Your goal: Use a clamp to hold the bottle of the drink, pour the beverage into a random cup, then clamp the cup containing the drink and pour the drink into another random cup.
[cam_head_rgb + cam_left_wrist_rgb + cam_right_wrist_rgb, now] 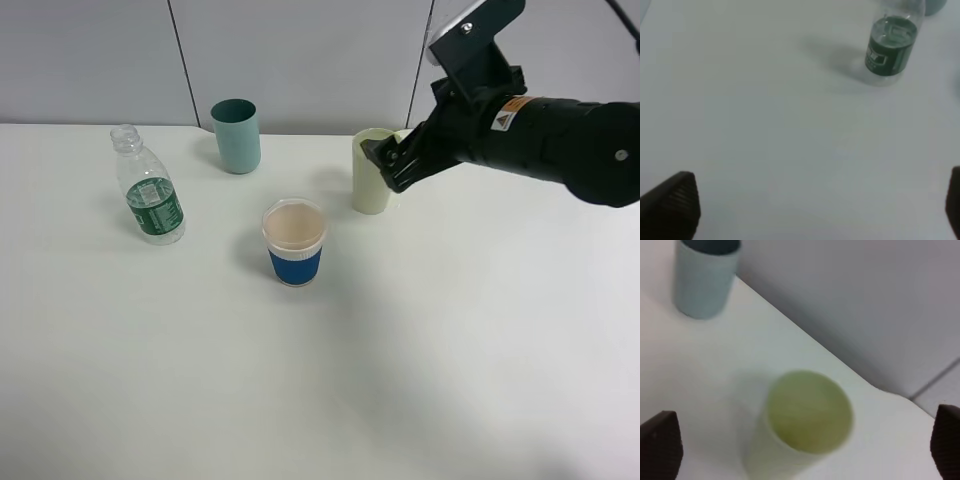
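Observation:
The bottle [148, 190] stands upright and uncapped at the table's left, clear plastic with a dark green label; the left wrist view shows the bottle [891, 47] too, well ahead of my left gripper [812, 207]. That gripper is open with nothing between its fingertips [670, 205], and it is outside the exterior view. The blue-sleeved cup [295, 243] stands mid-table; I cannot tell whether it holds liquid. My right gripper [386, 160] hangs open short of the pale green tumbler [371, 188] and higher than its rim. In the right wrist view the tumbler [807, 412] sits beyond the spread fingertips [660, 445], which do not touch it.
A teal tumbler [236, 135] stands at the back, between the bottle and the pale green tumbler, and appears as the teal tumbler [705, 280] in the right wrist view. A grey panelled wall [300, 50] runs along the white table's far edge. The black right arm [560, 140] reaches in from the right.

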Robot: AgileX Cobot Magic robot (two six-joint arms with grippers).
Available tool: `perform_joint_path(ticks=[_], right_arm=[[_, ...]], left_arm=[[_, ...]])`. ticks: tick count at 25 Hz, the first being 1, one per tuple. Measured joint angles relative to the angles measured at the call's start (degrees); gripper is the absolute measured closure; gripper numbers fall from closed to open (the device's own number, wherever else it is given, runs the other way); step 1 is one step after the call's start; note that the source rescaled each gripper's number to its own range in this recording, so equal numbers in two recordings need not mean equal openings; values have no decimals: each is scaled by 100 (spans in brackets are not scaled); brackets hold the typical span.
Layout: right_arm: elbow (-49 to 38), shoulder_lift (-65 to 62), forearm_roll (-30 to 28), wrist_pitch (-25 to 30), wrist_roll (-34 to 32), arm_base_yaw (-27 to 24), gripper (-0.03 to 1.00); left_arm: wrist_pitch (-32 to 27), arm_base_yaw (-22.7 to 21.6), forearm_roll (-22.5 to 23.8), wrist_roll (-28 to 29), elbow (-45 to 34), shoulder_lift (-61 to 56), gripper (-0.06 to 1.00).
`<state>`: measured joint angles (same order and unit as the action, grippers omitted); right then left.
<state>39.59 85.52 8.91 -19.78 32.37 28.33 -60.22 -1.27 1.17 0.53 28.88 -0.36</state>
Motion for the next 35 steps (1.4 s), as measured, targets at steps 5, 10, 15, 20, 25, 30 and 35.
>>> perform_joint_path(ticks=[5,10,15,20,25,30,35], right_arm=[[0,-365,-565,498,-559,-676,-2],[0,-783,-891,1069,-1019,-1137,-2],[0,-1165,-1292,1608,-1656,-1518,-2],[0,-1718,-1731,2193,-2140,-1866,-2],[0,-2437,-1777,2663,-2319,-2136,-2],[0,-3355,-1778,3248,-2418,-2208,-2],[0,-4448,-1789,3972,-2717,-2208,-2]], left_arm=[[0,0,0,0,0,0,-6],[0,0,0,0,0,0,-6],[0,0,0,0,0,0,-6],[0,0,0,0,0,0,-6],[0,0,0,0,0,0,-6],[0,0,0,0,0,0,-6],[0,0,0,0,0,0,-6]])
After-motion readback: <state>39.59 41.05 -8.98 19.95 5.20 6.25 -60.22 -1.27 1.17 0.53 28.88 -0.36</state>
